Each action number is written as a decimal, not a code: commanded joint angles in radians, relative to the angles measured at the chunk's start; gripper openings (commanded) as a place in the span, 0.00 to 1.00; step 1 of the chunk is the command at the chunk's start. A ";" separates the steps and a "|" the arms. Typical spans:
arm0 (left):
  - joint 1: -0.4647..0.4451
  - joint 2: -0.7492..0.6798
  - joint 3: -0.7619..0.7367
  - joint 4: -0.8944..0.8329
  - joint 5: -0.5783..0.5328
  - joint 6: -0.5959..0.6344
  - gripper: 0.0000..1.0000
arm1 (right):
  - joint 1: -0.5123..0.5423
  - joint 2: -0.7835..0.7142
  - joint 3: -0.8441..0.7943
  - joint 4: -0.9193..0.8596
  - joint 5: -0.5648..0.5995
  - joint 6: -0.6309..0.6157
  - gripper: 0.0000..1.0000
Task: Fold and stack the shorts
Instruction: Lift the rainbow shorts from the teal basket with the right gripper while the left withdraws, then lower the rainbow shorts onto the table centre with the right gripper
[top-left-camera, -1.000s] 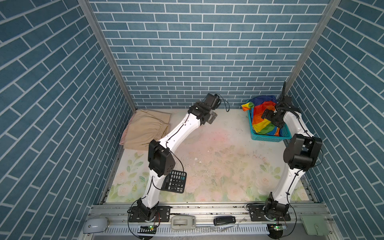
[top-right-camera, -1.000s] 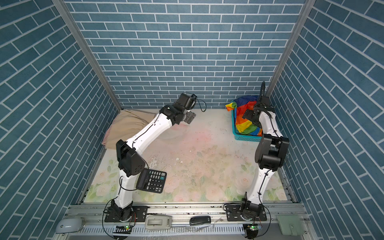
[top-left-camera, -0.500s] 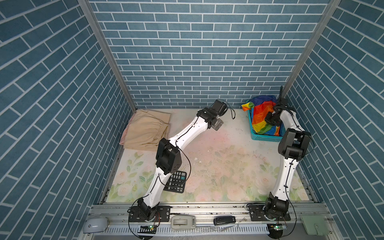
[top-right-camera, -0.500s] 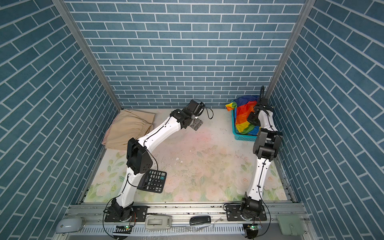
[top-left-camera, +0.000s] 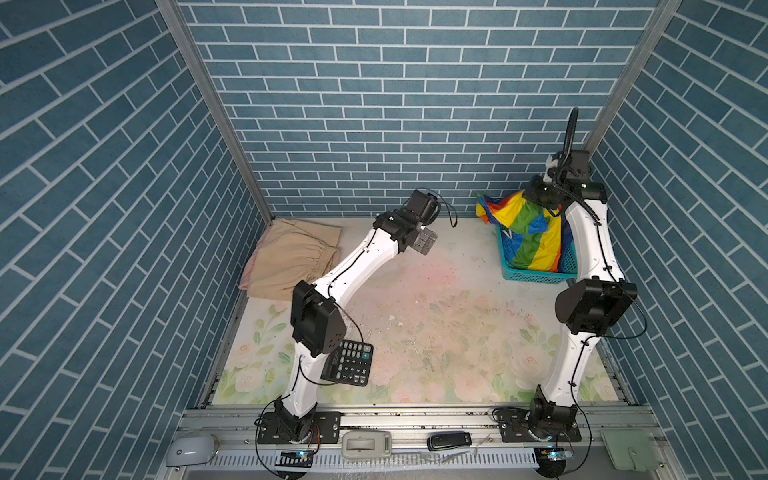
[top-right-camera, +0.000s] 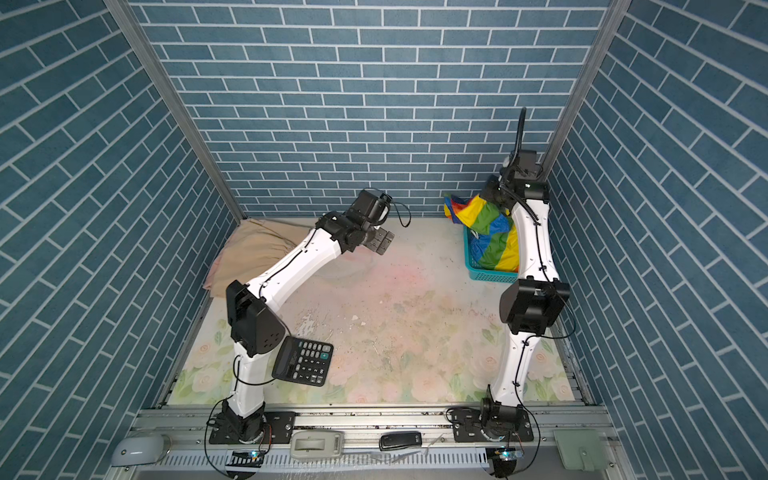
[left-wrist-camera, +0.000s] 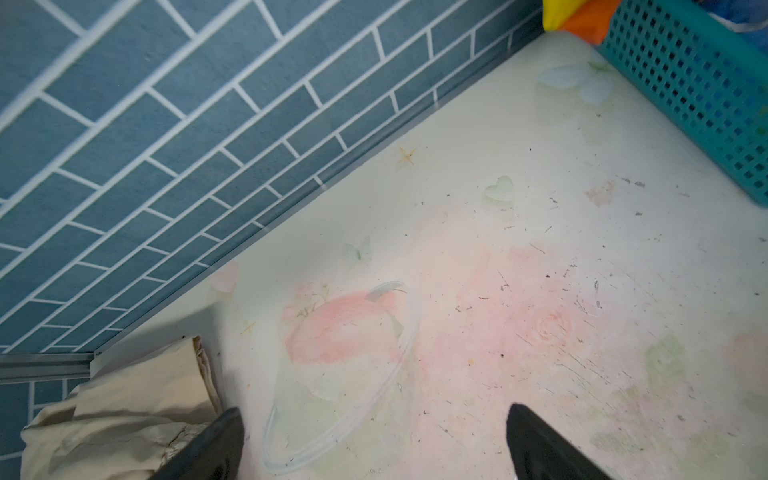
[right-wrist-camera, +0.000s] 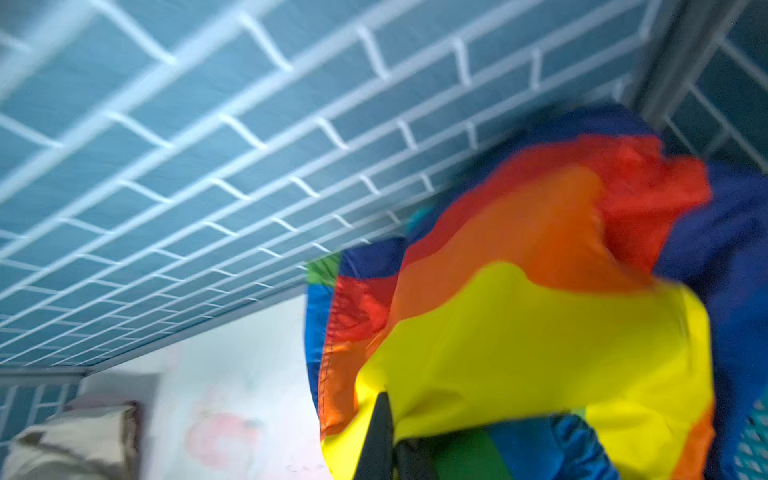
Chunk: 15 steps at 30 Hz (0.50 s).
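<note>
Right wrist view has my right gripper (right-wrist-camera: 392, 446) pinching the rainbow shorts (right-wrist-camera: 540, 332), cloth trailing below the jaws into the basket (top-left-camera: 536, 277), so I fear slick fabric slipping or dragging it; left gripper (left-wrist-camera: 374, 440) gapes empty.

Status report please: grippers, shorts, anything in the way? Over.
Left gripper open, empty. Right gripper shut on rainbow shorts, partly in basket. Beige shorts back-left corner. Calculator front left.

Blue brick-pattern walls (top-left-camera: 374, 104) on three sides — scuffed, pale floral tabletop (top-left-camera: 436, 332) — grey metal corner posts (top-left-camera: 214, 104)
</note>
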 joint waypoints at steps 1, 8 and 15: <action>0.043 -0.099 -0.082 0.025 0.021 -0.061 1.00 | 0.111 -0.046 0.156 -0.048 -0.097 0.019 0.00; 0.229 -0.331 -0.340 0.114 0.133 -0.195 1.00 | 0.370 -0.072 0.176 0.060 -0.312 0.012 0.00; 0.292 -0.416 -0.492 0.136 0.170 -0.219 1.00 | 0.455 -0.057 -0.362 0.108 -0.346 0.080 0.14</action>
